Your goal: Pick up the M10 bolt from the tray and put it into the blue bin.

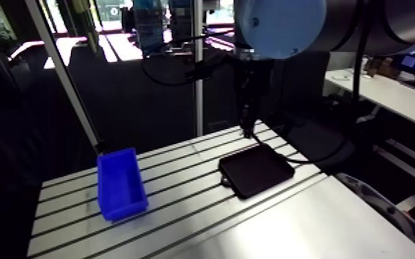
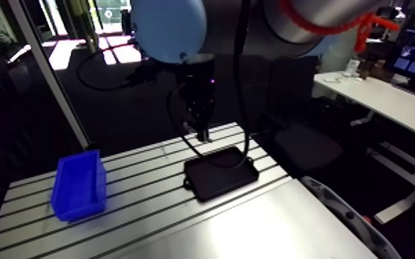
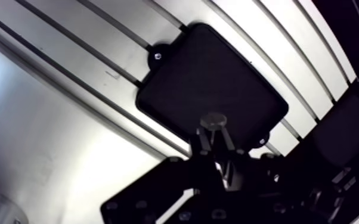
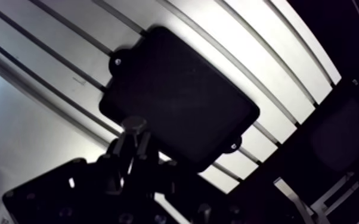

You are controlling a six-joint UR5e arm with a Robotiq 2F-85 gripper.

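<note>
In the wrist view my gripper (image 3: 214, 136) is shut on the M10 bolt (image 3: 213, 120), whose round head sticks out just past the fingertips. The black tray (image 3: 217, 77) lies below and ahead of the fingers, and nothing else shows in it. The arm view has the gripper (image 1: 247, 127) hanging above the tray's (image 1: 256, 170) far edge, lifted off it. The blue bin (image 1: 120, 182) stands open on the left side of the table, well apart from the tray and the gripper.
The slotted aluminium table (image 1: 183, 213) runs between bin and tray. An upright aluminium post (image 1: 198, 83) rises at the table's back edge, just left of the gripper. A slanted frame bar (image 1: 65, 76) comes down behind the bin.
</note>
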